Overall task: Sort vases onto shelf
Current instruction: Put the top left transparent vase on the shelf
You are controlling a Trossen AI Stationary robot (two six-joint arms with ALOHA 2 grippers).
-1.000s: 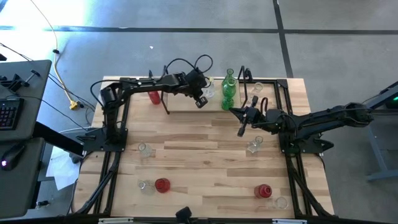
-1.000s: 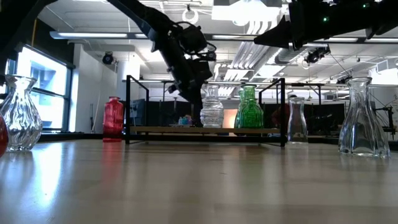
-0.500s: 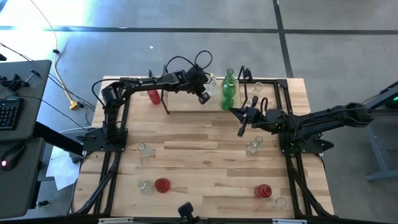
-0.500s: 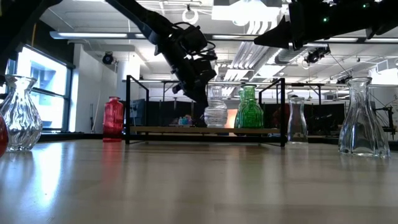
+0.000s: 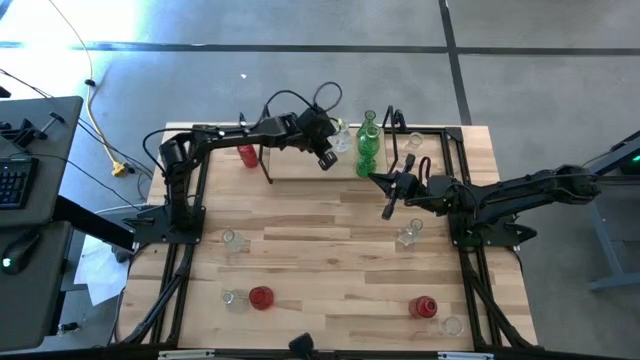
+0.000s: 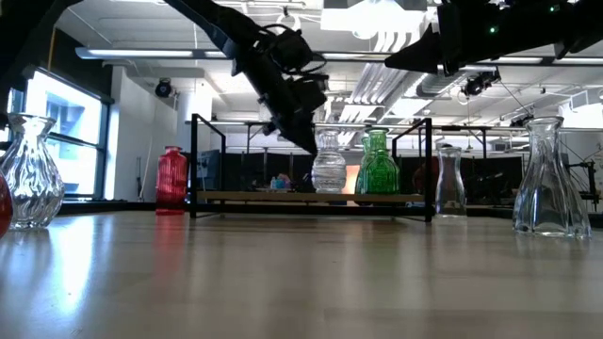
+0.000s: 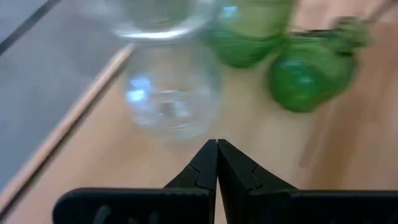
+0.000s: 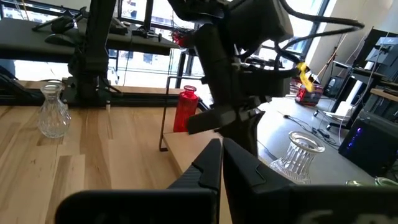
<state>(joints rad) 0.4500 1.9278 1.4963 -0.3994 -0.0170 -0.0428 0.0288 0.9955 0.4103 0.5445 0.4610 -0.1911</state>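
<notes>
While the clenched left claw [image 7: 217, 144] hovers empty, the clear vase [image 7: 169, 93] apparently stands just ahead.

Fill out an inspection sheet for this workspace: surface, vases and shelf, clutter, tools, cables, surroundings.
Surface: light-wood tabletop, with black frame rails along both sides.
Job's things: shelf at the far edge holds a clear vase and green vases; a red vase stands just off the shelf's left end; loose clear and red vases remain on the near tabletop, among them a red one.
Clutter: nothing seen.
Tools: left tool shut and empty, above the shelf by the clear vase; right tool shut and empty, waiting mid-table.
Cables: black loops over the left arm; yellow cable on the floor.
Surroundings: grey floor, desk with keyboard at left.
</notes>
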